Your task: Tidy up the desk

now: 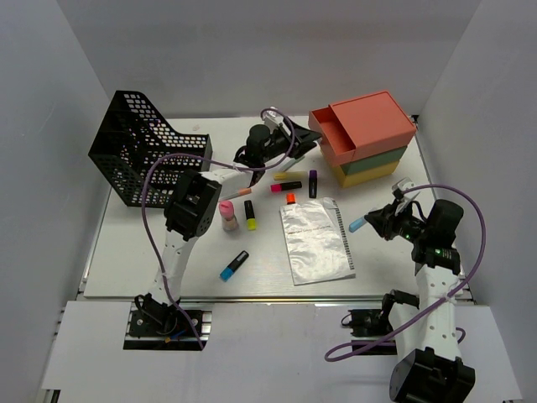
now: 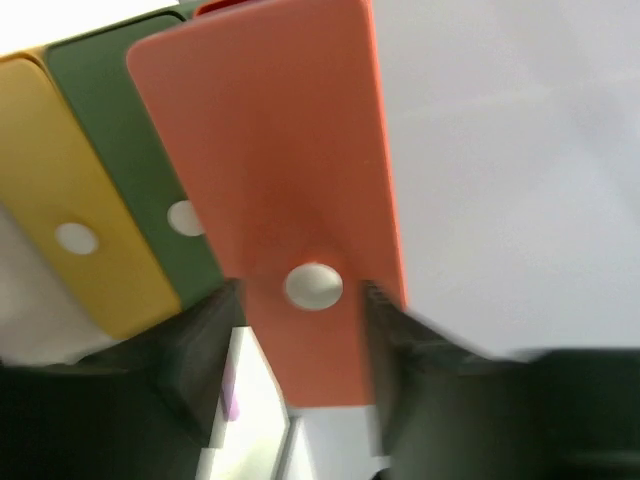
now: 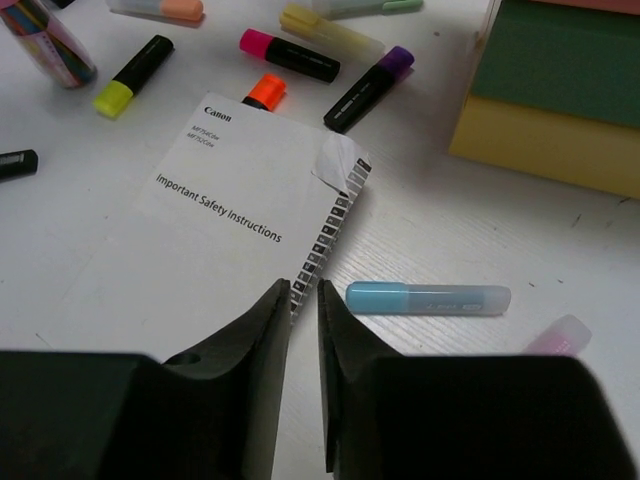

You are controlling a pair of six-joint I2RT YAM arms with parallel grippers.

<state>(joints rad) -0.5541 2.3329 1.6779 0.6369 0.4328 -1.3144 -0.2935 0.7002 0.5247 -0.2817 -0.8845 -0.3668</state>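
Straight ahead of left gripper (image 1: 302, 141) | coral drawer knob (image 2: 313, 286) centred between its parted, empty jaws | right arm (image 1: 436, 252) well apart

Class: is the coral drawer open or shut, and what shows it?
Open: the coral drawer sticks out well past the green drawer and yellow drawer beneath it.

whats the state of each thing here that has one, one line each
coral drawer: pulled out
green drawer: shut
yellow drawer: shut
booklet: closed, flat, one corner curled
blue highlighter: capped, lying flat
black mesh basket: upright
left end effector: straddling the coral drawer front, grip unclear
right end effector: slightly open, empty
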